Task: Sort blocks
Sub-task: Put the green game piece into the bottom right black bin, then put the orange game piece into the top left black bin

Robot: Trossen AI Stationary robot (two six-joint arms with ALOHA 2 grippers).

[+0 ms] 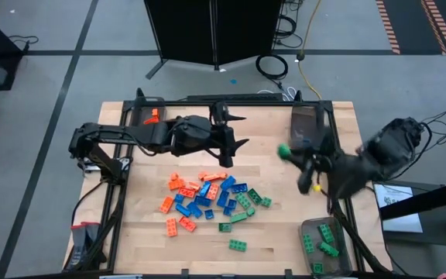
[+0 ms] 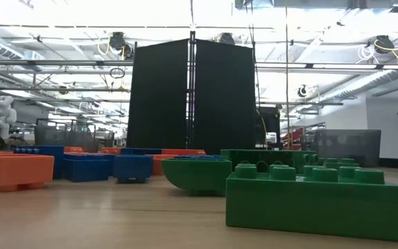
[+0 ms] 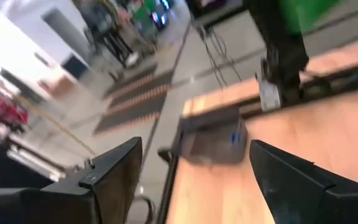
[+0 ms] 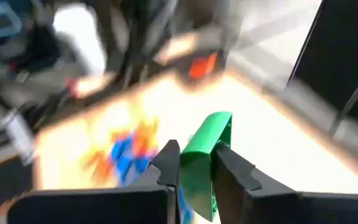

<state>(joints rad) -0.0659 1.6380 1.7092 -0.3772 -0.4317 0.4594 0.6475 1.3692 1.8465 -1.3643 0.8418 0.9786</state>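
Gripping a green block [image 4: 202, 163], the right tool [image 1: 286, 151] hangs toward the bench's [image 1: 285, 232] right edge; the left tool [image 1: 227, 142], fingers wide apart and empty, hovers mid-bench above the loose blocks [image 1: 207, 198].

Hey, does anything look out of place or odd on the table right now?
Nothing is damaged or spilled. The mixed pile of blocks is simply unsorted. One green block lies apart from the pile, and the right gripper holds a green brick in the air.
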